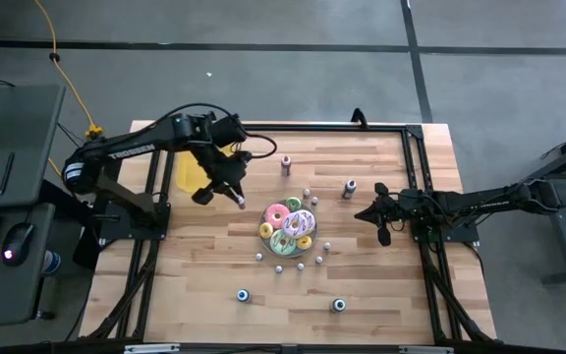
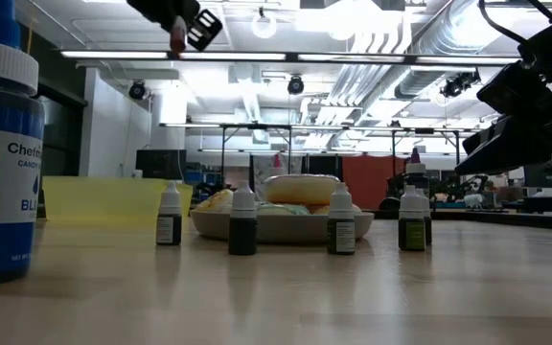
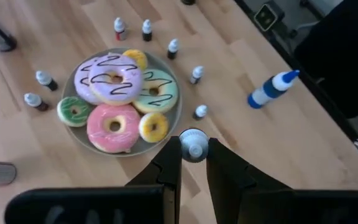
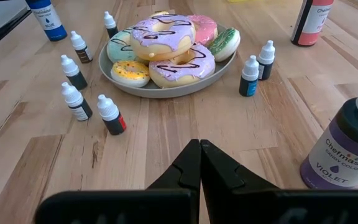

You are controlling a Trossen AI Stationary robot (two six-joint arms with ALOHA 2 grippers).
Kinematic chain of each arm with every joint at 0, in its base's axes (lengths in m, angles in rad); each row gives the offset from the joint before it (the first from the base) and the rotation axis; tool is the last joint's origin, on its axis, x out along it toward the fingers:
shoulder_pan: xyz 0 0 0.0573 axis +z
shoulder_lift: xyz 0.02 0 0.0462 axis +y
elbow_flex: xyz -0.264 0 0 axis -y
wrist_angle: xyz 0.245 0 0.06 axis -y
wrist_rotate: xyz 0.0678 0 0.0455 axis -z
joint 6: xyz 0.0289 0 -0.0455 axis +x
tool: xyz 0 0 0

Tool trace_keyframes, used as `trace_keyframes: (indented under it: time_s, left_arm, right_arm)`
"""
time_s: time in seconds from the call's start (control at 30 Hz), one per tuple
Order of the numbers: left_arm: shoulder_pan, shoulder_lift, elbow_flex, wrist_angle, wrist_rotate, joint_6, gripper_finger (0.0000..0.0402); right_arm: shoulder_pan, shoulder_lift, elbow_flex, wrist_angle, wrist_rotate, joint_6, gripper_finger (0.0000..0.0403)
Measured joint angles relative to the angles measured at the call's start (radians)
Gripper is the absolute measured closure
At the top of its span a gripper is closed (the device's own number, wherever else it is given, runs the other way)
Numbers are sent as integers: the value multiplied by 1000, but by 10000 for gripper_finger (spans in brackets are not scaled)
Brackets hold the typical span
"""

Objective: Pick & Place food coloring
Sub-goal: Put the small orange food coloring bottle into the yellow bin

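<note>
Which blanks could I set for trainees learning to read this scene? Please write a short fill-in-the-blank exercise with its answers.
1. The left gripper is shut on a small ____ held above the table.
2. The doughnuts sit on a grey ____ ringed by small bottles.
3. The right gripper has its fingers ____ and holds nothing.
4. The large bottle beside the right gripper is labelled ____.

Missing words: bottle; plate; shut; violet

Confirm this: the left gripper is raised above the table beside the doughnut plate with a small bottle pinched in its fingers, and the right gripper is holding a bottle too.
One part is wrong. The right gripper holds nothing: the right wrist view shows its fingers shut together and empty, short of the doughnut plate. The rest stands: the left gripper is raised beside the plate, pinching a small white-capped bottle.
</note>
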Motion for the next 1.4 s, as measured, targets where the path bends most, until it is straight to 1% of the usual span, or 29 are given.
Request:
trace_keyframes:
  time_s: [0.13, 0.27, 0.4, 0.53, 0.67, 0.73, 0.83, 0.9, 1.1, 1.3, 1.4]
  left_arm:
    - [2, -26, -1, -30, 28, -2, 357]
    - [46, -85, -42, -36, 41, -53, 357]
    - [109, -151, -124, -21, 37, -155, 357]
    - [192, -209, -219, 26, 32, -348, 357]
    - [280, -227, -325, 89, -61, -575, 357]
    - [318, -226, -378, 126, -145, -684, 357]
    - [372, -223, -451, 179, -307, -864, 357]
    - [399, -218, -495, 221, -385, -938, 357]
    - [452, -198, -586, 377, -520, -1041, 357]
    - [452, -116, -609, 499, -683, -1103, 357]
    - [452, -69, -609, 584, -697, -1104, 357]
  right_arm:
    - [0, 0, 0, 0, 0, 0, 402]
    - [0, 0, 0, 0, 0, 0, 402]
    - [0, 0, 0, 0, 0, 0, 402]
    - [0, 0, 0, 0, 0, 0, 402]
    - [0, 0, 0, 0, 0, 0, 402]
    - [0, 0, 0, 0, 0, 0, 402]
    - [0, 0, 0, 0, 0, 0, 402]
    - [0, 0, 0, 0, 0, 0, 402]
    - [0, 0, 0, 0, 0, 0, 402]
    - [0, 0, 0, 0, 0, 0, 402]
    - [0, 0, 0, 0, 0, 0, 402]
